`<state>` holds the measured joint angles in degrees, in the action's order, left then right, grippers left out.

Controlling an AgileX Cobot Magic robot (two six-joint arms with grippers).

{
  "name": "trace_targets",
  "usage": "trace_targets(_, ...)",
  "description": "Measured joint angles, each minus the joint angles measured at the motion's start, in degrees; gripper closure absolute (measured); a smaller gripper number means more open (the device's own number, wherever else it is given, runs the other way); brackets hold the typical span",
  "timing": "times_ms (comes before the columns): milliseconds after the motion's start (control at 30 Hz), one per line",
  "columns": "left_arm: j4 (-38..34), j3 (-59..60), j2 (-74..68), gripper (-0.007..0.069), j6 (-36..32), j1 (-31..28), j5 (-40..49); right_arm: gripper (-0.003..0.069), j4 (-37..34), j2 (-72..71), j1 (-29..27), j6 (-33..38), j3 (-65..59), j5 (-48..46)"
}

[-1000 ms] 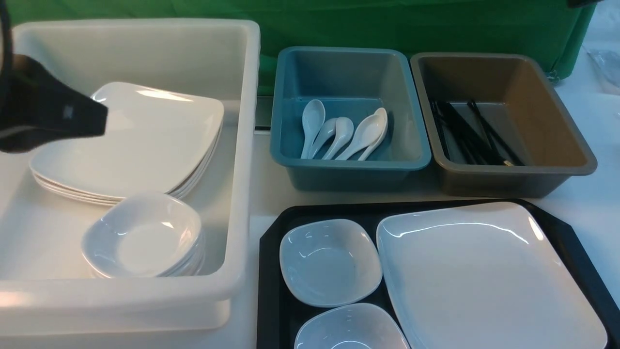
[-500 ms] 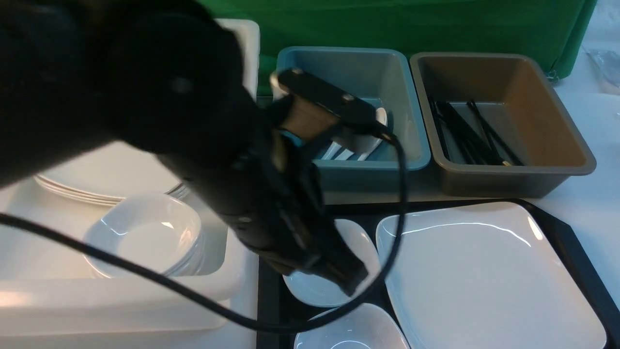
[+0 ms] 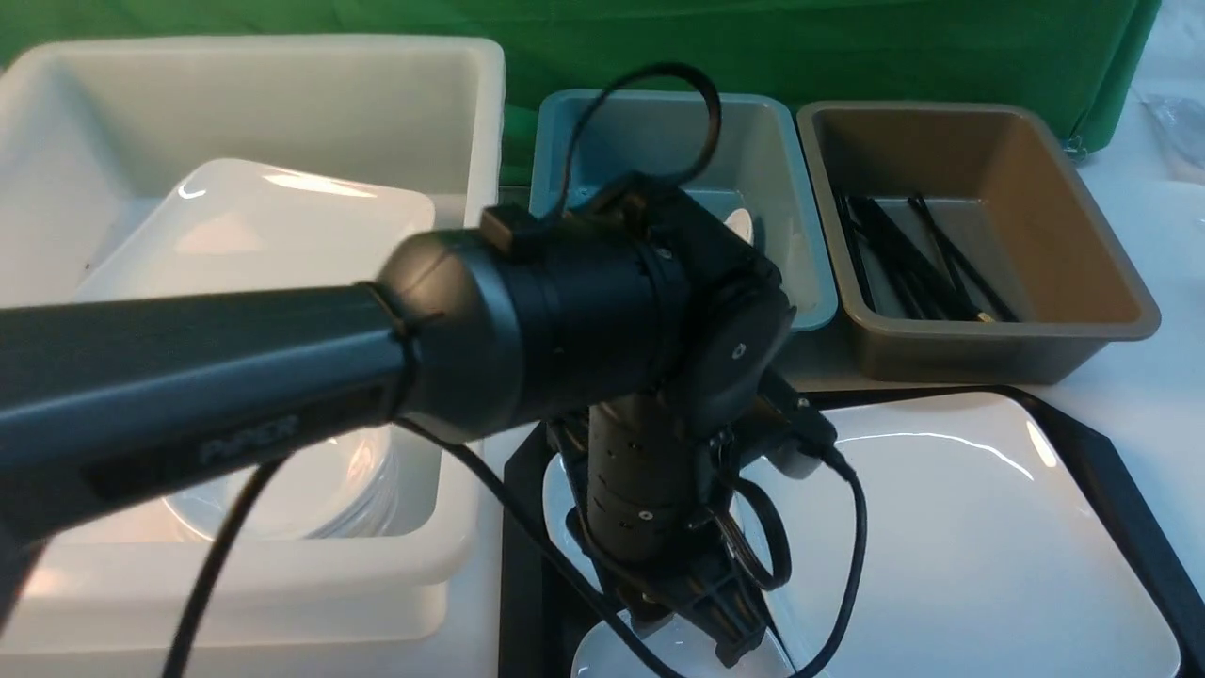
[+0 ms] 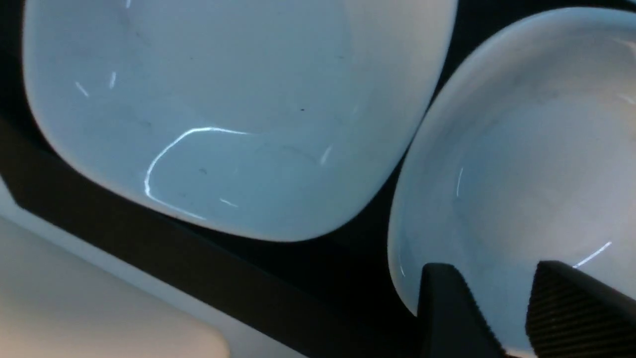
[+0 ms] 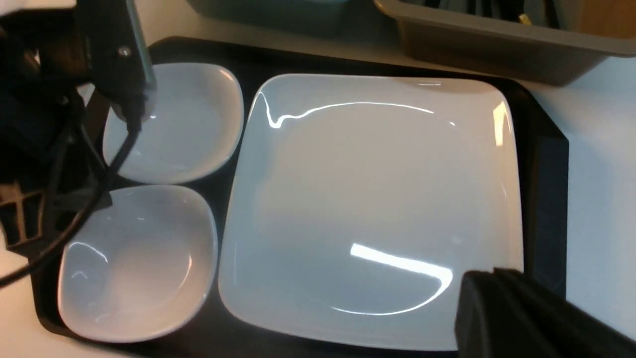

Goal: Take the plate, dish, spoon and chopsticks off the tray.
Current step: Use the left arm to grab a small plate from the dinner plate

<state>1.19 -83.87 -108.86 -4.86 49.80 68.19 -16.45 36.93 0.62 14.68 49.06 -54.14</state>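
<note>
The left arm (image 3: 235,377), a second ago only a dark edge over the white tub (image 3: 485,141), now reaches across the tray (image 3: 1118,513); nothing on the tray has shifted, so I judge a dish pick is only starting. The tray's long axis runs across the robot, left to right; the plate (image 3: 960,546) fills its right part, flat and squarish, with no real long axis. The far dish (image 4: 223,99) and near dish (image 4: 521,149) sit on the left part, mouths up, just beside each other. The left gripper (image 4: 497,271) hangs at the near dish's rim, jaws newly parted, holding nothing; the right gripper (image 5: 492,278) hovers by the plate's near corner, fingers pressed together, empty. The chopsticks (image 3: 923,254) lie in the brown tub (image 3: 1083,235), pointing far to near, slightly fanned.
</note>
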Motion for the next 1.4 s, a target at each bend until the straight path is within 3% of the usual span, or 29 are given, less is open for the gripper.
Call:
trace_targets(33,0.07,0.00,-0.13,0.0371,-0.09,0.00,-0.11,0.0635,0.00,0.00,0.00,0.00,-0.07,0.09)
trace_targets(133,1.46,0.00,-1.89,0.0243,-1.07,0.04,-2.79,0.0635,0.00,0.00,0.00,0.00,-0.25,1.19)
trace_targets(300,2.15,-0.07,-3.30,0.0134,-2.83,0.04,-5.01,0.0635,0.00,0.09,0.00,0.00,-0.25,2.62)
trace_targets(700,2.19,-0.13,-7.15,0.0109,-2.16,0.04,-1.42,0.0635,-0.07,0.09,1.85,0.00,-0.25,3.00)
trace_targets(1000,2.00,-0.13,-7.42,0.0107,2.05,0.04,0.27,0.0635,-0.12,0.09,1.85,0.00,-0.25,4.15)
trace_targets(1400,-2.31,-0.13,-7.73,0.0107,2.22,0.04,0.89,0.0635,-1.12,0.09,1.85,0.00,-0.25,5.59)
